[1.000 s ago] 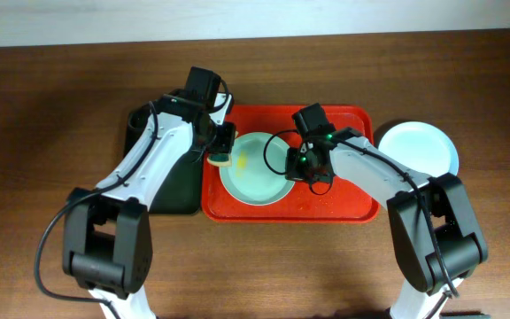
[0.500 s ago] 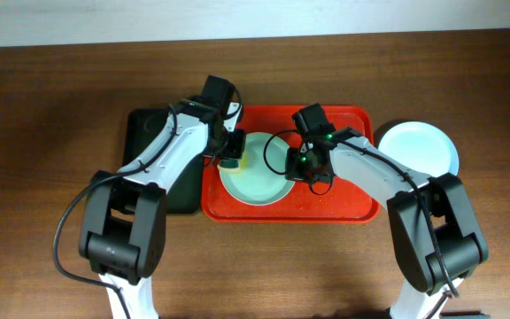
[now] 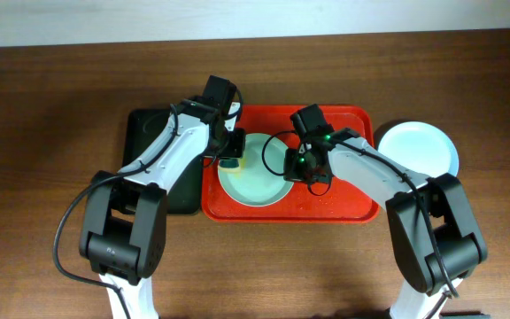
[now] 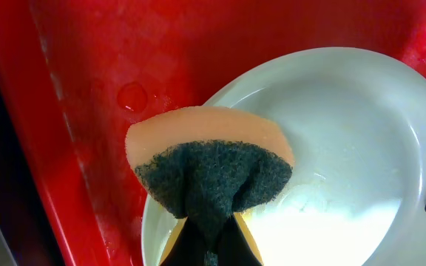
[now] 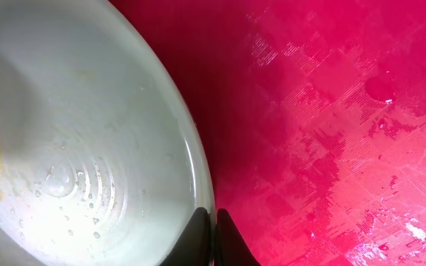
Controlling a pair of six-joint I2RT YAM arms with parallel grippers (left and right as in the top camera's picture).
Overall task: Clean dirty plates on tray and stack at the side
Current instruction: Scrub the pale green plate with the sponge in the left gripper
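On the tray (image 5: pixel 331 111), right end effector (image 5: pixel 214 227) pinches the plate (image 5: pixel 80 118) rim; left end effector (image 4: pixel 211 240), clamping the sponge (image 4: pixel 211 159), should scrub flat and firmly.

The left gripper (image 3: pixel 229 161), reaching toward 1 o'clock, pinches a sponge (image 4: pixel 209 159); the right gripper (image 3: pixel 300 168), reaching toward 10 o'clock, clamps a plate (image 5: pixel 87 148) by its rim.

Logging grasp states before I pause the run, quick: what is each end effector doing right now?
Left end effector: shut on the sponge.
Right end effector: shut on the mint plate, at its rim.
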